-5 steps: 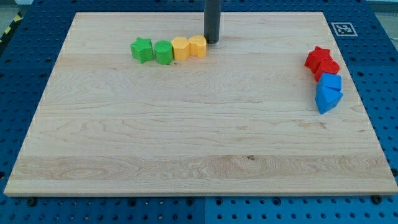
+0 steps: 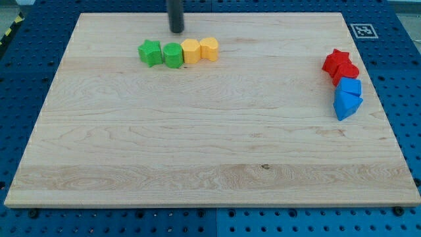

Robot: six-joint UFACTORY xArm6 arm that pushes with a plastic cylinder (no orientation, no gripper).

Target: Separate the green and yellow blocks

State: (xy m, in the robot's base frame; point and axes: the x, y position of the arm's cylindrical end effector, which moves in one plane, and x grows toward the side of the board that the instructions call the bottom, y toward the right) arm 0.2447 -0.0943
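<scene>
Claw none, only rod: my tip (image 2: 176, 31) just behind green round block (image 2: 173, 55), apart; yellow blocks (image 2: 191, 51) rightward.

Pale wood-grain counter (image 2: 210, 145) on a blue perforated base (image 2: 20, 79). Green star (image 2: 150, 52), green cylinder (image 2: 173, 55), two yellow blocks (image 2: 200, 50), two red blocks (image 2: 340, 65), two blue blocks (image 2: 347, 97), dark grey rod (image 2: 176, 16).

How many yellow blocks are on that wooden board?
2: one yellow block touching the green cylinder, the other yellow block at the row's right end. None seem hidden.
</scene>
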